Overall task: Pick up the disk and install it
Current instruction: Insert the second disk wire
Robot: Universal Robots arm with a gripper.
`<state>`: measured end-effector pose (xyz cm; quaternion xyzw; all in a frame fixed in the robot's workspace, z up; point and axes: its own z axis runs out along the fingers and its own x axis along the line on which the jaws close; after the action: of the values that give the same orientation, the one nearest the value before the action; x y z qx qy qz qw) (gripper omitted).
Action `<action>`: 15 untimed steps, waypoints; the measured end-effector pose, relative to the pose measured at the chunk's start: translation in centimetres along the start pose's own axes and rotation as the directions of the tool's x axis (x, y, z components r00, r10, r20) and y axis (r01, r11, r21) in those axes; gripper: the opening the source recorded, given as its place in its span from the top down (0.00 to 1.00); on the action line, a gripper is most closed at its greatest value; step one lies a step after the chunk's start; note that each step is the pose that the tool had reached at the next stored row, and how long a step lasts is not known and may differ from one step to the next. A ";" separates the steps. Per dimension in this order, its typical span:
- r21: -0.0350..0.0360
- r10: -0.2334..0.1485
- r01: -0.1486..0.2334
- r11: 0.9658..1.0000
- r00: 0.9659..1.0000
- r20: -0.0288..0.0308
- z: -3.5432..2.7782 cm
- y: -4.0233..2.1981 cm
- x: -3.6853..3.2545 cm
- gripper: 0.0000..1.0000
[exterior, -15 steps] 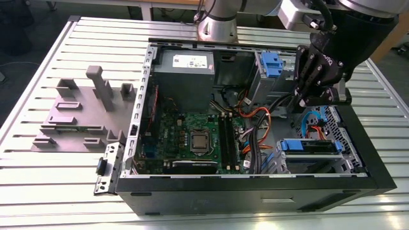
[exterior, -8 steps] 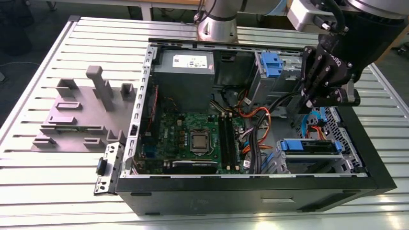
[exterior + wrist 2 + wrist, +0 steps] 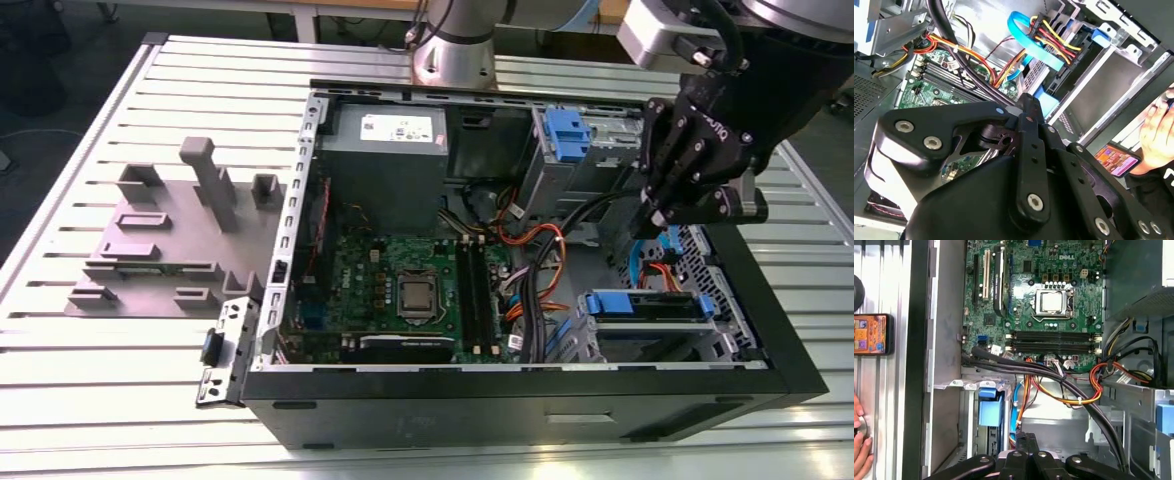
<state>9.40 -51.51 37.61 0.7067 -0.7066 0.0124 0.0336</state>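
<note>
On the tabletop [image 3: 80, 400], the disk [image 3: 647, 305] looks already tucked inside the computer case [image 3: 534, 395]. The gripper [image 3: 658, 225] hangs above the case, fingers together, empty.

On the tabletop [image 3: 120, 400] we find the computer case [image 3: 534, 410] toward the exterior view's right edge, and the fixture block [image 3: 147, 262] toward its left edge. In the case the motherboard [image 3: 380, 262] lies before the power supply [image 3: 387, 175]. The gripper [image 3: 663, 220] hangs over the case's right side.
</note>
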 end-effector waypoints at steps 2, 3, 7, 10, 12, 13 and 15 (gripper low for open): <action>0.000 0.000 0.000 1.000 1.000 0.000 0.00 -0.10 0.05 0.89; 0.000 0.000 0.000 1.000 1.000 0.000 0.01 -0.14 0.08 0.89; 0.000 0.000 0.000 1.000 1.000 0.000 0.02 -0.33 0.25 0.89; 0.000 0.000 0.000 1.000 1.000 0.000 0.04 -0.49 0.42 0.89; 0.000 0.000 0.000 1.000 1.000 0.000 0.05 -0.69 0.54 0.89; 0.000 0.000 0.000 1.000 1.000 0.000 0.06 -0.82 0.61 0.89; 0.000 0.000 0.000 1.000 1.000 0.000 0.08 -1.13 0.74 0.89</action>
<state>10.53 -52.26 37.55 0.7067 -0.7066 0.0123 0.0337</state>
